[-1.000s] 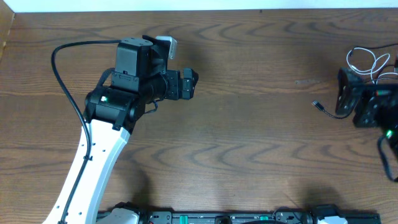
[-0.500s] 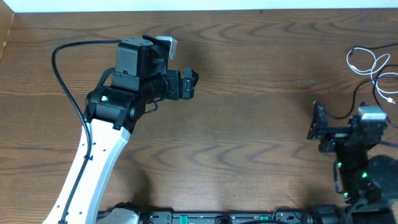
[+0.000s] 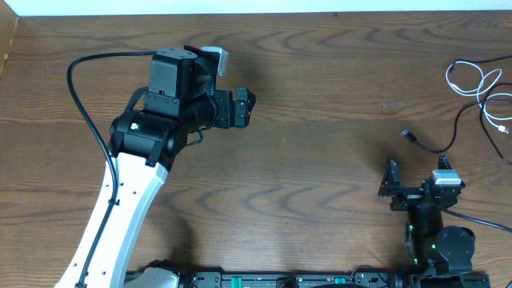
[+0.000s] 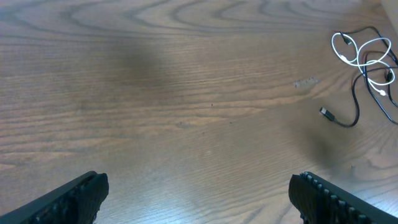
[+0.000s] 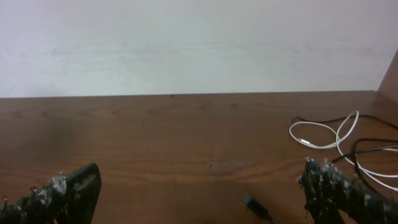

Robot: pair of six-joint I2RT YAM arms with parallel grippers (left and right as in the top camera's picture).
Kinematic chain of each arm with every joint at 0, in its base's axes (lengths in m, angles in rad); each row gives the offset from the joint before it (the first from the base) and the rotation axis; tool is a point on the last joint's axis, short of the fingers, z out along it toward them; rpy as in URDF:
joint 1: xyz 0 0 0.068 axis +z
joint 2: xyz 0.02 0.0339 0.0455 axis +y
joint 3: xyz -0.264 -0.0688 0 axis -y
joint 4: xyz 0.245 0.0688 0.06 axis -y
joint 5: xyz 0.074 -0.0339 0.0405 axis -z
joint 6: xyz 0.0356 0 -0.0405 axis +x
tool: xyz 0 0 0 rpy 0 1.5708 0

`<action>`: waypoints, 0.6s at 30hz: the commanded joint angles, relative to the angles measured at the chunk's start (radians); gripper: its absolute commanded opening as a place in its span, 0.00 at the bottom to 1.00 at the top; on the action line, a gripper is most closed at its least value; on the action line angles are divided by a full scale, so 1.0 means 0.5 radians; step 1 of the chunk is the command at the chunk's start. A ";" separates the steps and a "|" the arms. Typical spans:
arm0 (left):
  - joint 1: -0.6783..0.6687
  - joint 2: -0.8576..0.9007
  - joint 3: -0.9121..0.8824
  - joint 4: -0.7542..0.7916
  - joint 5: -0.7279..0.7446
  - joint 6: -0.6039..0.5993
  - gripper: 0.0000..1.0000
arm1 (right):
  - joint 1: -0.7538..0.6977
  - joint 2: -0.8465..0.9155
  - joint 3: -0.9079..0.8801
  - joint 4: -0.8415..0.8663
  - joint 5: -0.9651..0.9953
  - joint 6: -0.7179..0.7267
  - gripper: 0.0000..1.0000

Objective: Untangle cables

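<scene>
Wooden table (image 3: 320,160) carries all items. Left gripper (image 3: 244,108): jaws spread wide, empty. Right gripper (image 3: 390,182): jaws spread wide, empty. At the far right, the thin white cable (image 3: 448,76) lies looped, overlapping the thin black cable (image 3: 438,150).

Overhead straight down on the table (image 3: 320,160); both wrist views low, oblique, the cables (image 4: 364,59) common to all.
</scene>
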 commanded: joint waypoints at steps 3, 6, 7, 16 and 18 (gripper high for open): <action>0.005 0.008 0.042 -0.002 0.008 0.003 0.98 | 0.024 -0.056 -0.107 0.032 0.019 -0.003 0.99; 0.005 0.008 0.042 -0.002 0.008 0.003 0.98 | 0.024 -0.056 -0.157 0.092 0.018 -0.003 0.99; 0.005 0.008 0.042 -0.002 0.008 0.003 0.98 | 0.024 -0.056 -0.184 0.159 0.018 -0.003 0.99; 0.005 0.008 0.042 -0.002 0.008 0.003 0.98 | 0.021 -0.056 -0.227 0.097 0.006 -0.003 0.99; 0.005 0.008 0.042 -0.002 0.008 0.003 0.98 | 0.021 -0.056 -0.227 0.097 0.000 -0.002 0.99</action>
